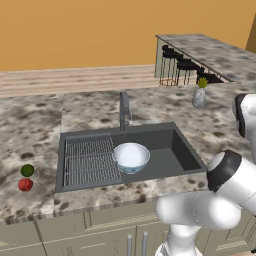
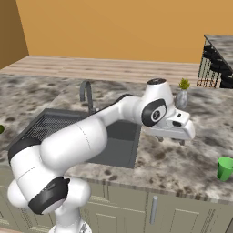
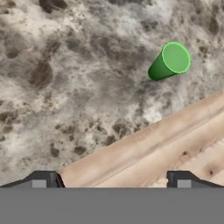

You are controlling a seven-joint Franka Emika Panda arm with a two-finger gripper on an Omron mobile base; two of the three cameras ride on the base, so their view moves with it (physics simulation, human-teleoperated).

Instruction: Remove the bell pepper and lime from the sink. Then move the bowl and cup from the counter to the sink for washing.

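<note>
Its hand spread wide and carrying nothing, the arm hovers above the stone bench to the right of the sink, with the green cup standing upright ahead of the fingertips and off to one side. The bowl already sits in the basin beside the wire rack; the bell pepper and lime lie together on the bench at the far side of the sink. Only the cup appears to remain: the next move calls for centring over it, descending and closing on its wall.
</note>
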